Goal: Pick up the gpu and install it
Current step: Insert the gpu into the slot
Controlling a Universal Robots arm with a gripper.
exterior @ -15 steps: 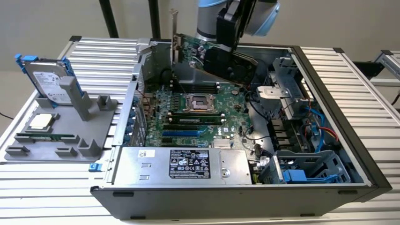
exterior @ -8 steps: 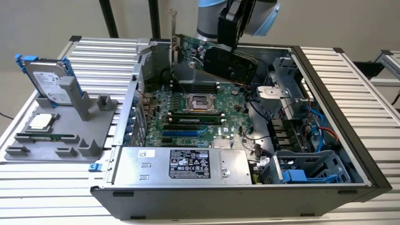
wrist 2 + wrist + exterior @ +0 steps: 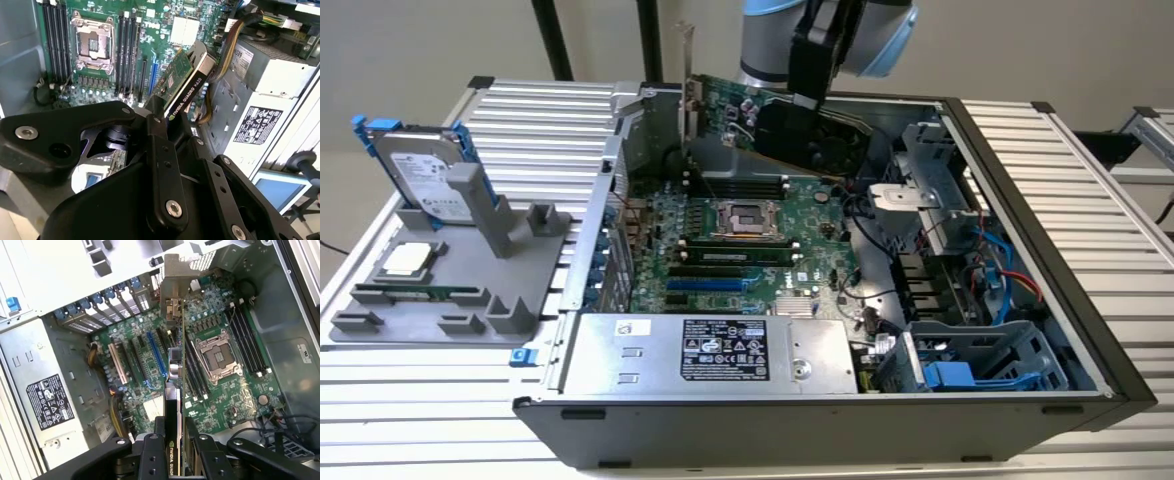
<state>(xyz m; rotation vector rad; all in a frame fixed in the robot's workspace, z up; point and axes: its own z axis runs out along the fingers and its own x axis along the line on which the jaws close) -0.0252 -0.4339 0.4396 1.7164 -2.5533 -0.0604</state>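
Gripper [image 3: 175, 430] clamped on the gpu [image 3: 173, 390], one finger on each face of the card. In the first wrist view the card is seen edge-on.

Silver bracket [image 3: 172, 295] sits at the card's end farthest from the gripper. In the exterior view the gpu [image 3: 747, 125] hangs tilted over the far side of the open computer case [image 3: 854, 425], raised off the board and not seated in any slot.

Below the gripper: the motherboard [image 3: 734, 250]. Empty CPU socket [image 3: 217, 357] lies below to one side of the held card; the blue expansion slot [image 3: 156, 357] lies to the other side.

Beyond the slots: the silver power supply [image 3: 707, 350], at the case wall well away from the gripper.

Farthest out, outside the case: a gray fixture [image 3: 440, 300] on the table, with a hard drive [image 3: 427, 170] standing upright in it.
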